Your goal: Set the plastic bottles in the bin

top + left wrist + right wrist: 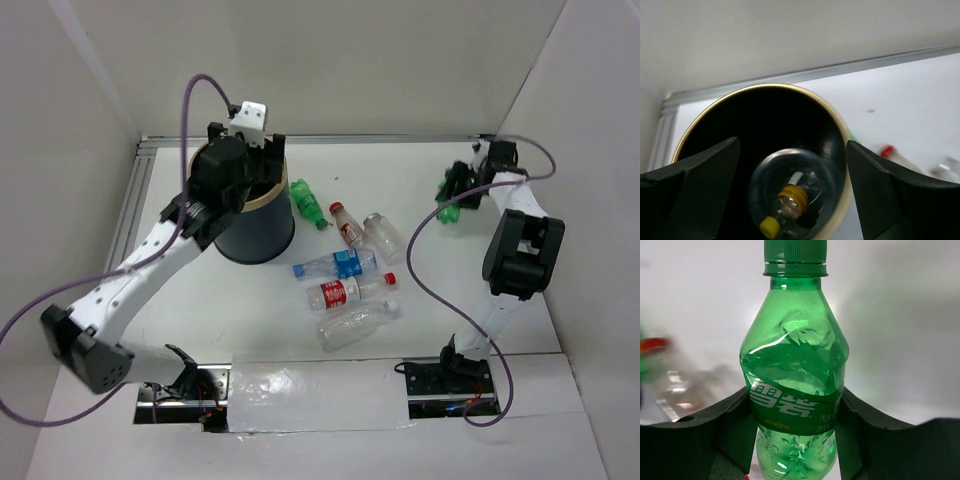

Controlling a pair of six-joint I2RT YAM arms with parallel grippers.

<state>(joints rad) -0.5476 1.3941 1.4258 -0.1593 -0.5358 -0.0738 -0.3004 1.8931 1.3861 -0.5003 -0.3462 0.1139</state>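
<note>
My left gripper (238, 168) hangs over the mouth of the dark bin (262, 232), jaws wide open (792, 167). Below them, inside the bin's gold rim (765, 86), a clear bottle with a yellow cap (790, 200) lies loose, touching neither finger. My right gripper (460, 188) at the far right is shut on a green bottle (795, 355), pads pressed on both sides of its label (795, 410). On the table lie another green bottle (308, 203), a small red-capped one (346, 222), a clear one (382, 235), a blue-labelled one (335, 265), a red-labelled one (350, 290) and a crumpled clear one (355, 325).
White walls close in the table on the left, back and right. A metal rail (150, 180) runs along the left and back edges. Purple cables loop from both arms. The right arm's elbow (520, 255) stands over the table's right side.
</note>
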